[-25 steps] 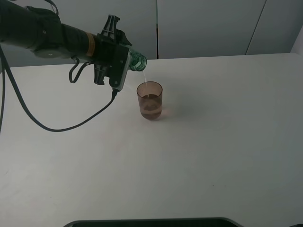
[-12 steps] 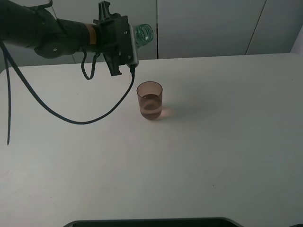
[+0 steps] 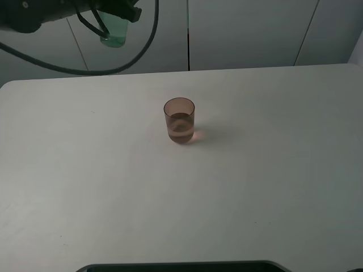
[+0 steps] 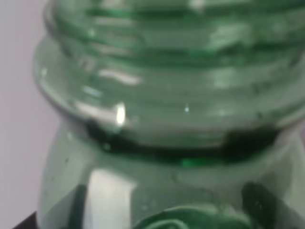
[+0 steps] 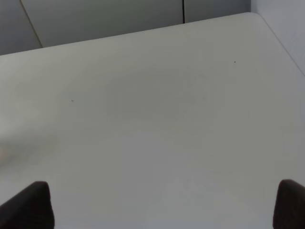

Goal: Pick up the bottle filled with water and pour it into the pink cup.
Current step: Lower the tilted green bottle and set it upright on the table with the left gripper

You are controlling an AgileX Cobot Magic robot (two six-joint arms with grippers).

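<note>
The pink cup stands upright near the middle of the white table with some water in its lower part. High above the table's back left, my left gripper is shut on the green-tinted bottle, whose lower end hangs below the fingers, well clear of the cup. In the left wrist view the bottle's ribbed neck fills the picture. My right gripper is open over bare table, only its dark fingertips showing; it does not show in the exterior view.
A black cable loops down from the left arm in front of the grey wall panels. A dark edge runs along the table's near side.
The left arm rose and swung back to the left, carrying the bottle away from above the cup. The bottle went from tipped over the cup to hanging end-down, and the water stream stopped.
</note>
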